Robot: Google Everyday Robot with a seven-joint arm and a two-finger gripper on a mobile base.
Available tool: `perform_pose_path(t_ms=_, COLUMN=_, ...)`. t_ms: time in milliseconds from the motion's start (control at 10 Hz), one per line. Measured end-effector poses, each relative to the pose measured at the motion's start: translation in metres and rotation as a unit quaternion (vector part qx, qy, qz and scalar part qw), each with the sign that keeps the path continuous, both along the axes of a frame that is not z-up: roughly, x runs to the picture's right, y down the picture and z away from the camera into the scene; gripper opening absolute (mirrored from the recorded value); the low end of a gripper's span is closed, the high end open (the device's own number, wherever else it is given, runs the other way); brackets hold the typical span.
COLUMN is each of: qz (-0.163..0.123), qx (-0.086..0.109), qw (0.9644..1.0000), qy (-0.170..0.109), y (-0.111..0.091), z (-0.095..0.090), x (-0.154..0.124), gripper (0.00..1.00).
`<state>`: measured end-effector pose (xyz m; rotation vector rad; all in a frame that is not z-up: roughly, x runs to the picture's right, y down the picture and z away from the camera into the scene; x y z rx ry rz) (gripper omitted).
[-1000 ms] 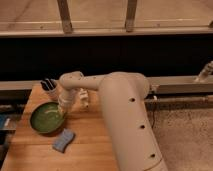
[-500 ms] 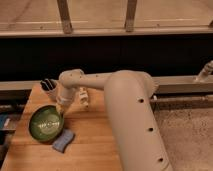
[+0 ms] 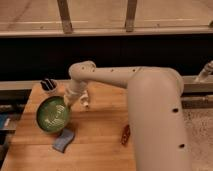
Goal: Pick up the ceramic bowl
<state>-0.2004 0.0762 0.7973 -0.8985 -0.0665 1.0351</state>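
Observation:
The ceramic bowl is green and glossy, with a darker rim. It is tilted up so its inside faces the camera, over the left part of the wooden table. My gripper is at the bowl's upper right rim and is shut on it. The cream arm reaches in from the right and hides the table behind it.
A small white cup with dark utensils stands at the back left, just behind the bowl. A blue sponge lies just below the bowl. A small reddish-brown object lies by the arm's base. A dark rail runs behind the table.
The bowl lay flat on the table a second ago; now its rim is raised and its face is turned to the camera. The gripper has shifted slightly right with it.

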Motion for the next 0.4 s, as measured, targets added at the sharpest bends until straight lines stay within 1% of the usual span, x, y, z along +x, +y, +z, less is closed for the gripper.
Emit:
perform_pose_path(t_ms=100, qz=0.013, qx=0.014, qw=0.9998, qy=0.006, y=-0.0092, z=-0.0106, x=0.0075, gripper=0.00)
perform_pose_path(t_ms=200, qz=0.022, qx=0.023, qw=0.9994, qy=0.010, y=-0.0146, z=-0.0163, x=0.0133, gripper=0.00)
perform_pose_path(t_ms=400, qz=0.021, qx=0.024, qw=0.9994, qy=0.009, y=-0.0138, z=-0.0176, x=0.0106, gripper=0.00)
